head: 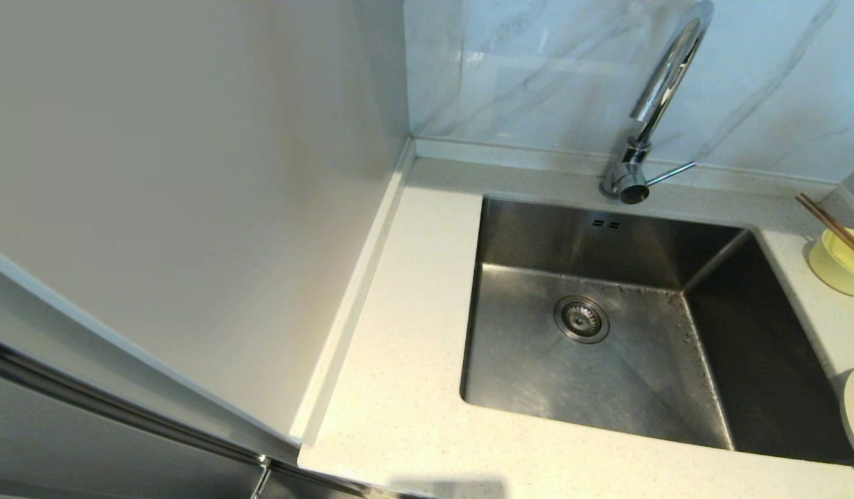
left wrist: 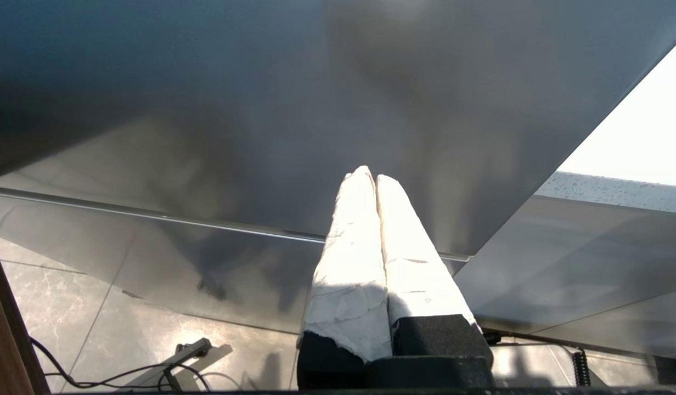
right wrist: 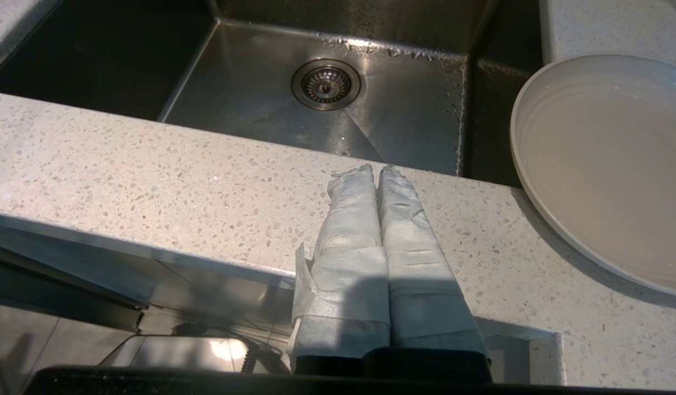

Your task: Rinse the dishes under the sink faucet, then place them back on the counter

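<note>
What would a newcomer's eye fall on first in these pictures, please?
Probably the steel sink, empty, with its round drain and the tall chrome faucet behind it. Next, the yellow bowl with chopsticks laid across it on the counter to the right, and the white plate nearer the front edge.

The sink (head: 607, 346) basin lies open from above, with only the drain strainer (head: 581, 319) on its floor. The faucet (head: 659, 90) arches over its back edge, its lever (head: 671, 173) jutting sideways. Right of the sink, the counter (head: 399, 360) carries the bowl (head: 841, 262) with chopsticks (head: 834, 229) across it and the plate (right wrist: 607, 164); the left strip is hemmed by a wall (head: 191, 173).
</note>
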`<state>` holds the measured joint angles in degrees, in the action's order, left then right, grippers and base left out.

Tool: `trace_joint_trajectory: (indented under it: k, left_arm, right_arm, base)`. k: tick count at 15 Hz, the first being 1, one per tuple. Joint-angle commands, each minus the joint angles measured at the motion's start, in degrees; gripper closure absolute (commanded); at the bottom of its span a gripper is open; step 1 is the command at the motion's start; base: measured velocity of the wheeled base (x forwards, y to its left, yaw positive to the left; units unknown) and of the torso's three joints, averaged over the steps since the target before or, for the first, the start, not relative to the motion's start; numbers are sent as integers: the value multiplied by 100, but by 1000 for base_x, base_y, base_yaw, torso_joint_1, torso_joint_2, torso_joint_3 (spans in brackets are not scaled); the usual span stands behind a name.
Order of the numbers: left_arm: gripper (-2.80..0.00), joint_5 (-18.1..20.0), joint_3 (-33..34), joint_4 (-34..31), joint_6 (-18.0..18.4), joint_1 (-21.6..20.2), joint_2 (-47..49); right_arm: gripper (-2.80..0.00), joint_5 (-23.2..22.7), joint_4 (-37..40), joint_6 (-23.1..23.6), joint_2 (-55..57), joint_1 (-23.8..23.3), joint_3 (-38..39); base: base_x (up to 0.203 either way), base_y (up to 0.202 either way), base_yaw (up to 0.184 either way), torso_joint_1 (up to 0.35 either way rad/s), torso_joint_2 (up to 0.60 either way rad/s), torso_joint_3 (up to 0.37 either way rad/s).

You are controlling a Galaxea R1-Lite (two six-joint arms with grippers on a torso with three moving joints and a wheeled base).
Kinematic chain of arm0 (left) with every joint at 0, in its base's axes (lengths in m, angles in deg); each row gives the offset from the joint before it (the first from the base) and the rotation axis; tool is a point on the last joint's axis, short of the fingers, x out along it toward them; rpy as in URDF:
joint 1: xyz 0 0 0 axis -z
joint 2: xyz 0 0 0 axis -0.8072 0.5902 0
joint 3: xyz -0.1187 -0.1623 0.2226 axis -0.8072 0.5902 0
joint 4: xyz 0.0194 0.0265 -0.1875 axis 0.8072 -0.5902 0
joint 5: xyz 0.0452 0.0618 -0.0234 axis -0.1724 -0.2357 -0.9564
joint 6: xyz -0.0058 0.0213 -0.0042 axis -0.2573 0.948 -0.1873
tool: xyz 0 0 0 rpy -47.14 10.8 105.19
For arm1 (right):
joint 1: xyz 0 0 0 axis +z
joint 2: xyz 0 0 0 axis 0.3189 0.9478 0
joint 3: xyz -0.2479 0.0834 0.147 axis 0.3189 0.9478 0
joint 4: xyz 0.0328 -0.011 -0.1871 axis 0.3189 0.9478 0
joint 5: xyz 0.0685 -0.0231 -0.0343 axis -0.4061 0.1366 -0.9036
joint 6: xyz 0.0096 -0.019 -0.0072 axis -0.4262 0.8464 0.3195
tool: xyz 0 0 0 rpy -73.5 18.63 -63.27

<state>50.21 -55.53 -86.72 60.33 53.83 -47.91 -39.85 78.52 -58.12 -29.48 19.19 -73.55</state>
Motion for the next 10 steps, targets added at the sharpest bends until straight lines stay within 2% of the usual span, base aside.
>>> trace_joint_trajectory:
  k: [1, 10]
  left_arm:
    - [0, -1, 0, 0, 0, 0, 0]
    - [0, -1, 0, 0, 0, 0, 0]
  right_arm:
    - [0, 1, 7, -5, 22, 2, 44]
    - [0, 1, 7, -5, 22, 2, 50]
  base:
    - [0, 0, 0, 0, 0, 0]
    - [0, 0, 0, 0, 0, 0]
